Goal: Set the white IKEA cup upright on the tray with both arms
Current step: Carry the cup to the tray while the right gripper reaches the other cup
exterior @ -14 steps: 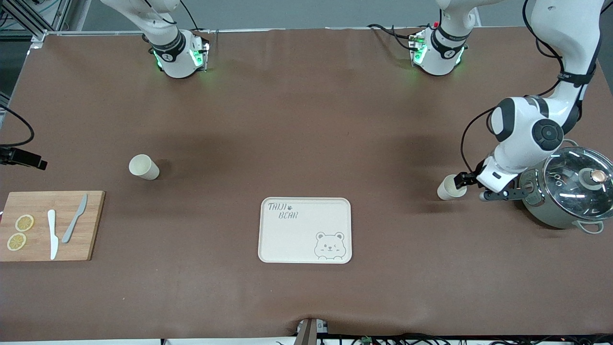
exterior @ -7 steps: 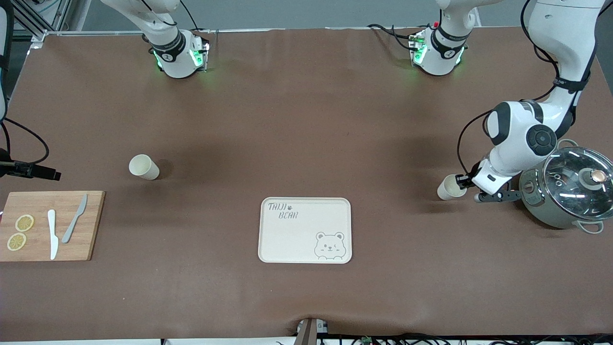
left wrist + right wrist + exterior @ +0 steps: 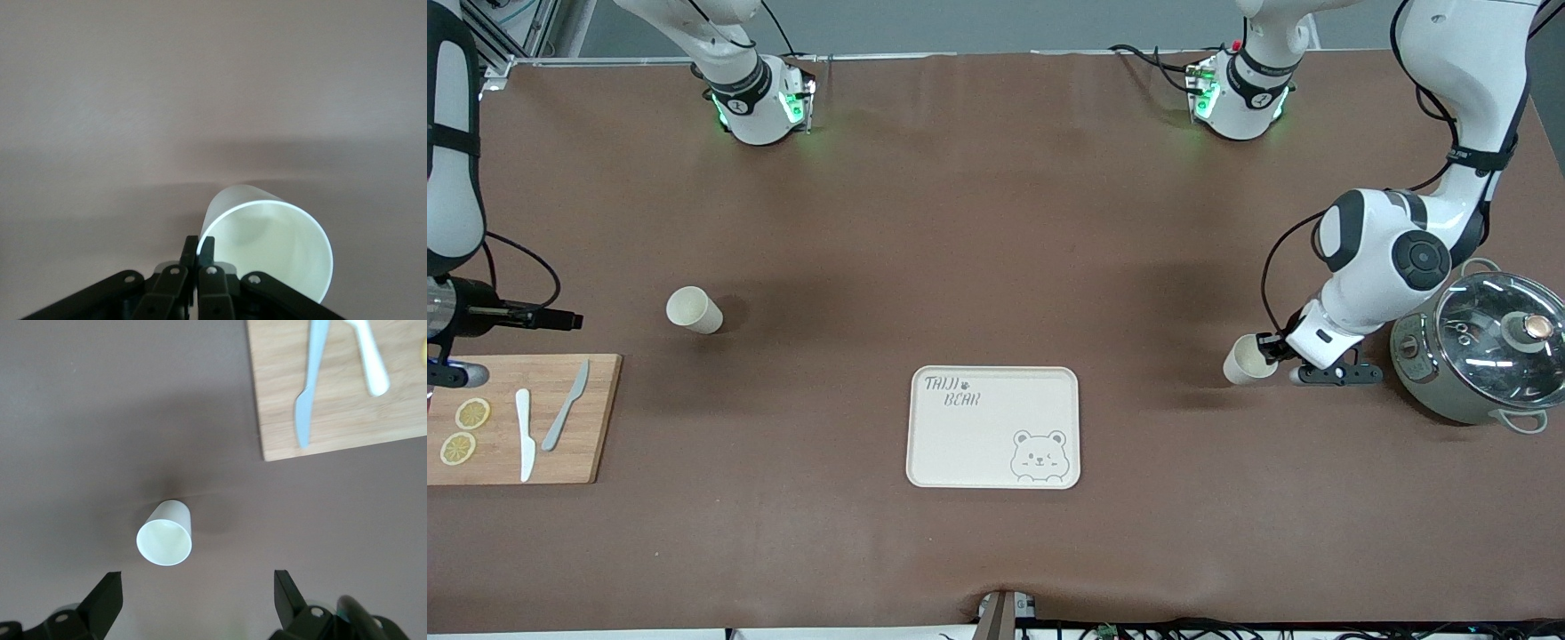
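The cream tray [image 3: 978, 444] with "TAIJI BEAR" lettering lies at the table's middle, near the front camera. My left gripper [image 3: 1270, 348] is shut on the rim of a white cup [image 3: 1243, 361], held tilted low over the table between the tray and a pot. In the left wrist view the fingers [image 3: 199, 244] pinch the cup's [image 3: 267, 243] rim. A second white cup [image 3: 692, 310] stands upright toward the right arm's end. My right gripper [image 3: 543, 333] is open and empty beside it. The right wrist view [image 3: 199, 587] shows this cup [image 3: 165, 537] ahead of the spread fingers.
A grey-green pot with a glass lid [image 3: 1480, 356] stands at the left arm's end, close to the left arm's wrist. A bamboo cutting board [image 3: 596, 444] with two knives and lemon slices lies at the right arm's end, under the right arm.
My left gripper has carried its cup a little toward the tray, away from the pot. My right arm has come in from the table's end toward the standing cup.
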Motion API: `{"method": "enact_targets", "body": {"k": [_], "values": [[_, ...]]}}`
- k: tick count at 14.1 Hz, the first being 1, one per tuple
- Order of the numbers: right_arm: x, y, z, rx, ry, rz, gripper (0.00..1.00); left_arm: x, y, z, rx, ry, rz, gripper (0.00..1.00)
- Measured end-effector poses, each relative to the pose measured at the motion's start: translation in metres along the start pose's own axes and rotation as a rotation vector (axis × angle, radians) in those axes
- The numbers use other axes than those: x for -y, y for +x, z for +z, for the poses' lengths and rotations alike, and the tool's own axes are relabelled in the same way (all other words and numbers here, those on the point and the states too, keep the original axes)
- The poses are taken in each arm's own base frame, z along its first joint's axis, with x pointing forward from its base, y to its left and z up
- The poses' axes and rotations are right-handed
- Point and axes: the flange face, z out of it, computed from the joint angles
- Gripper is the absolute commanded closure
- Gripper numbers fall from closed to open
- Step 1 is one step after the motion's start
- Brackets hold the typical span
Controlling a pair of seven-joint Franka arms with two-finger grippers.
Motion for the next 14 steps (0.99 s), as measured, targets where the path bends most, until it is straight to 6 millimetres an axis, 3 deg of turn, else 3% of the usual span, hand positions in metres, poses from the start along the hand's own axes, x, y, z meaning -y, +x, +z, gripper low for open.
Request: {"method": "enact_targets", "body": {"k": [4,6,10,14], "values": [[-0.001,-0.014,0.049,-0.035,0.012,0.023,0.0,-0.069,0.018,-0.027,-0.007,-0.017,0.096,1.0],[-0.001,-0.023,0.073,-0.039,0.013,0.037,0.0,-0.105,0.026,-0.029,-0.013,-0.033,0.075,1.0],[-0.002,-0.033,0.128,-0.083,0.01,0.054,0.0,-0.186,0.039,-0.016,-0.017,-0.084,-0.017,1.0],[0.01,-0.045,0.17,-0.112,0.013,0.102,0.0,-0.235,0.049,0.0,-0.014,-0.124,-0.072,1.0]]}}
